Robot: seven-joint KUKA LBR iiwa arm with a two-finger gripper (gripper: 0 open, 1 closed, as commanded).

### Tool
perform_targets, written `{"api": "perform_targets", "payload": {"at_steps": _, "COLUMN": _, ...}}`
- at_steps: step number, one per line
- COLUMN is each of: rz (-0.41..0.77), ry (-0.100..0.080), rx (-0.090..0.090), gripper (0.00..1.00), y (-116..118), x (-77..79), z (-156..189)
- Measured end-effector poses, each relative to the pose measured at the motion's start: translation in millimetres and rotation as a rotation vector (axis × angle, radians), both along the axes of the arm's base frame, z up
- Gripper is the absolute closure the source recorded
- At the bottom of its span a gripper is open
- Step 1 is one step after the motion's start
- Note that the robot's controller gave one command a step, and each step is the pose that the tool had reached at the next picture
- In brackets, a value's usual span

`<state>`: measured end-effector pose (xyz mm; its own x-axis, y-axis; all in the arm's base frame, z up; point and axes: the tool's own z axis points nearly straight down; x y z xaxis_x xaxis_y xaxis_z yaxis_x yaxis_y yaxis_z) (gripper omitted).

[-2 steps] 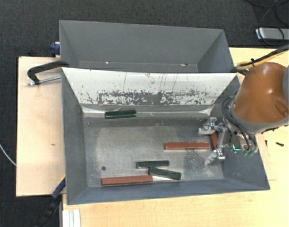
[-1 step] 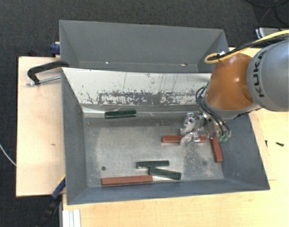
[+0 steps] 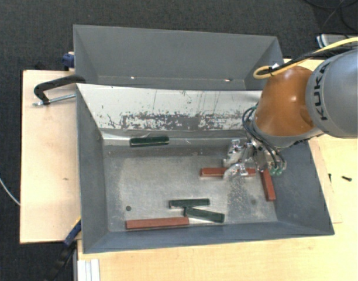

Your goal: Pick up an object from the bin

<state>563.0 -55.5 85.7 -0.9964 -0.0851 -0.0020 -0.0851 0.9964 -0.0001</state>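
Grey metal bin (image 3: 88, 157) on a light wooden tabletop, sloped walls that funnel loose things to a flat floor, floor scuffed and speckled, far wall scratched and shiny. Gripper (image 3: 238, 167) is low over the right-centre of the floor, coming in from the right under the orange wrist cover (image 3: 283, 107). Nearest thing is the short red-brown block (image 3: 212, 172): a flat, matte rectangular bar, maybe painted wood or plastic, lying on its wide face with its right end at the gripper's metal tip, touching or just beside, can't tell which. Whether the gripper is open or closed: cannot tell, its metal parts overlap from this angle, and nothing is visibly held. Judgement: this block is the likely pick since it sits at the tip, not confirmed. Just right of the gripper is a tilted red-brown bar (image 3: 268, 187), near the foot of the right wall, upper end hidden under the wrist. Further out toward the front, an upper green bar (image 3: 189, 203) and a lower green bar (image 3: 205, 216), both dark, slim and smooth, meet at an angle. The long red-brown bar (image 3: 157, 222) lies flat along the front wall's foot, its right end by the lower green one. The far green bar (image 3: 149, 140) rests in the crease under the far wall, well apart; all hard, thin, easy to pinch across the narrow side
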Motion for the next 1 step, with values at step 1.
{"api": "perform_targets", "payload": {"at_steps": 1, "rz": -0.041, "ry": -0.004, "rx": 0.001, "gripper": 1.0, "y": 0.5, "x": 8.7, "z": 123.8}}
